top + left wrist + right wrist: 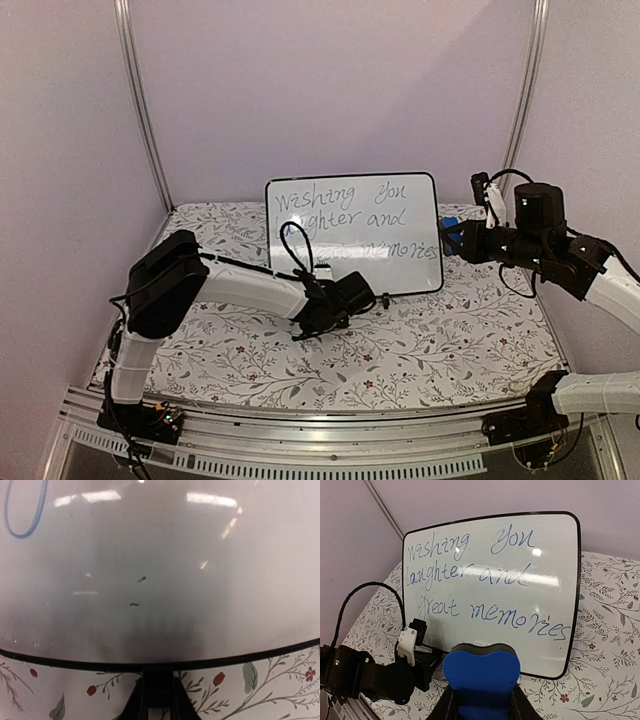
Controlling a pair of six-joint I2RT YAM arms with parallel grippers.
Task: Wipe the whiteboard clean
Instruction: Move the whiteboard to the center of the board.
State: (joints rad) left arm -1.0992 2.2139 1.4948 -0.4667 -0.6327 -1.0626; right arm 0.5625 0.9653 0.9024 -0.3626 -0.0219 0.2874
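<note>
The whiteboard (400, 215) stands upright at the middle back of the table, with blue cursive writing across it. My left gripper (372, 298) is at its bottom edge. In the left wrist view the jaws (158, 682) are closed on the board's black lower rim, and the glossy white face (160, 555) fills the frame. My right gripper (458, 240) hovers just right of the board. It is shut on a blue eraser (481, 670) whose dark felt side faces the whiteboard (520, 580), a little apart from it. The left gripper also shows in the right wrist view (420, 652).
A floral tablecloth (440, 340) covers the table. Purple walls and metal corner posts (145, 110) enclose the back and sides. A black cable (292, 245) loops from the left arm in front of the board's lower left.
</note>
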